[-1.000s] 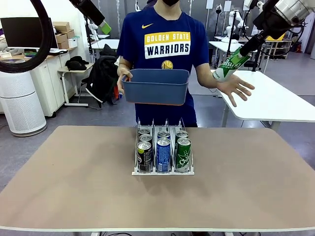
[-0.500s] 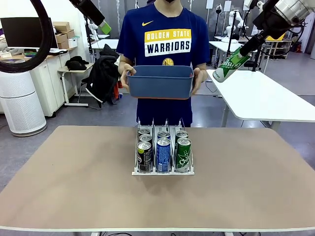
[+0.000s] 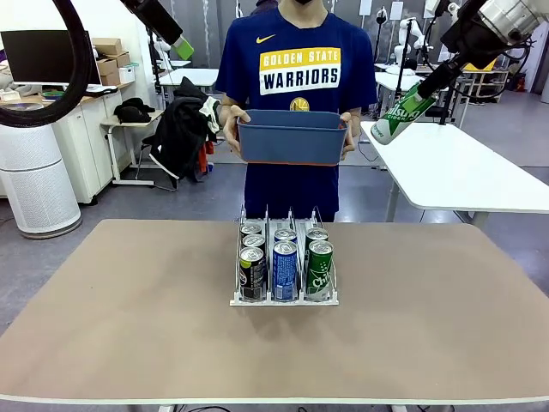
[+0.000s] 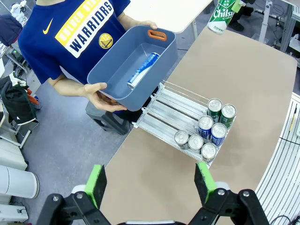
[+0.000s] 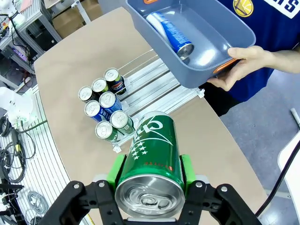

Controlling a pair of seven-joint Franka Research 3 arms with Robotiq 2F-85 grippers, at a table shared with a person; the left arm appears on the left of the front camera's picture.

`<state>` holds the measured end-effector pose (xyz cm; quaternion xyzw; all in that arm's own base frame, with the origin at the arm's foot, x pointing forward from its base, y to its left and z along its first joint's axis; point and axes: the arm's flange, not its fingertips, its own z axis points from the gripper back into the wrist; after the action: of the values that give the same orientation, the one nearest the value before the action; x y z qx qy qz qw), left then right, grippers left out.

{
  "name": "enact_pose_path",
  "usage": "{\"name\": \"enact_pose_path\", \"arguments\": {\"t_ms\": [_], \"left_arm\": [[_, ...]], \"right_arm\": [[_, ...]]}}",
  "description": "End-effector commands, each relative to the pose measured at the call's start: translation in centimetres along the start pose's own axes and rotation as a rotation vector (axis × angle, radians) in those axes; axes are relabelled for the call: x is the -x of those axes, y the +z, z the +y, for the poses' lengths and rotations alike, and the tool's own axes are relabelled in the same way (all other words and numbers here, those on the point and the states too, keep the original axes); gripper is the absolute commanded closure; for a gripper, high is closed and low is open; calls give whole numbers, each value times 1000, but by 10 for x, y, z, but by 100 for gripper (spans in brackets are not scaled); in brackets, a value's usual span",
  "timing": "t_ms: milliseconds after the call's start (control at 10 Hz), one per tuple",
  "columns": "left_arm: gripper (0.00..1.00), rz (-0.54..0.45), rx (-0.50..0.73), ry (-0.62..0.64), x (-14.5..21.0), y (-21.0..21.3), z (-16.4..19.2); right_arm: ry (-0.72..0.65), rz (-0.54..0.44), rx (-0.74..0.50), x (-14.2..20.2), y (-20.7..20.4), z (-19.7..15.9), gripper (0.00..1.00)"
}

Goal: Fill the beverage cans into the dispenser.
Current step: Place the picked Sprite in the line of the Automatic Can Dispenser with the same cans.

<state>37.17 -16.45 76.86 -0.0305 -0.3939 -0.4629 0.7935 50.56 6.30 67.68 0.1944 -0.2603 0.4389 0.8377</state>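
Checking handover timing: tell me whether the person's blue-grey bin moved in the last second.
Yes. In the front view the bin shifted right and slightly up, now roughly in line with the dispenser.

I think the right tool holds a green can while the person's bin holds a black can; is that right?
Not quite: the bin holds a blue can, as the left wrist view shows. The right tool does hold a green can.

Grey floor (image 3: 163, 206), white table (image 3: 463, 176), black monitor (image 3: 34, 56) behind.
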Motion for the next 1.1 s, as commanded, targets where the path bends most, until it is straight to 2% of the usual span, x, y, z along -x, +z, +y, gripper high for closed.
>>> {"name": "enact_pose_path", "arguments": {"t_ms": [0,200,300,400,500,600,800,1000], "left_arm": [[0,4,-1,3,2,-1,1],[0,4,-1,3,2,-1,1],[0,4,-1,3,2,-1,1],[0,4,-1,3,2,-1,1],[0,4,-1,3,2,-1,1],[0,4,-1,3,2,-1,1],[0,4,-1,3,2,-1,1],[0,4,-1,3,2,-1,1]], "right_arm": [[-77,-11,27,11,4,29,42],[-234,-21,-17,24,-1,58,42],[-221,18,-76,32,-11,63,42],[-234,66,-48,42,-23,65,42],[-233,103,-93,54,-41,68,42],[-238,156,-90,70,-72,73,42],[-278,220,-22,97,-93,90,42],[-286,310,-46,120,-116,101,42]]}}
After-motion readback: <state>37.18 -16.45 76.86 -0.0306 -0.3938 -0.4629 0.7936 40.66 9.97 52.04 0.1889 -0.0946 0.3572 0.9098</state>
